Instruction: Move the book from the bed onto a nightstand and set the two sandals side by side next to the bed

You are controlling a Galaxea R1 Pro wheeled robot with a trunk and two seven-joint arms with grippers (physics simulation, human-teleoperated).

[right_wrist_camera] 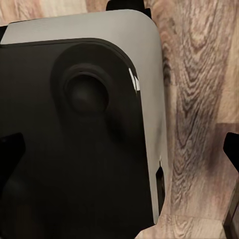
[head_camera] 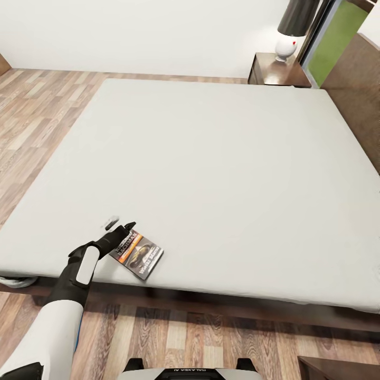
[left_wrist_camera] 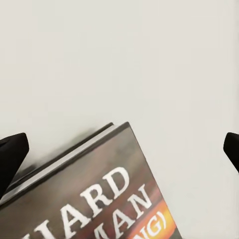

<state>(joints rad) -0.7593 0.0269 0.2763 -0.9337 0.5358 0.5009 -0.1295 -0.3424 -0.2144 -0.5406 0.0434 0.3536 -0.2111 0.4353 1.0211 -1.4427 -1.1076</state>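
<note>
Closest to me is the robot's own base (head_camera: 187,372), just off the bed's near edge, parked so the arm can reach over it; my left end effector (head_camera: 120,228) hovers above the near-left part of the bed (head_camera: 211,158), fingers (left_wrist_camera: 11,152) spread wide on either side of the book's upper edge, touching nothing, since I judge I am lining up a pinch; the book (head_camera: 138,254) lies flat, cover up, close to the near edge; my right end effector (right_wrist_camera: 124,149) hangs spread over the base and wood floor (right_wrist_camera: 199,99), idle; the nightstand (head_camera: 277,70) waits beyond the far-right corner, carrying a lamp (head_camera: 287,45).
</note>
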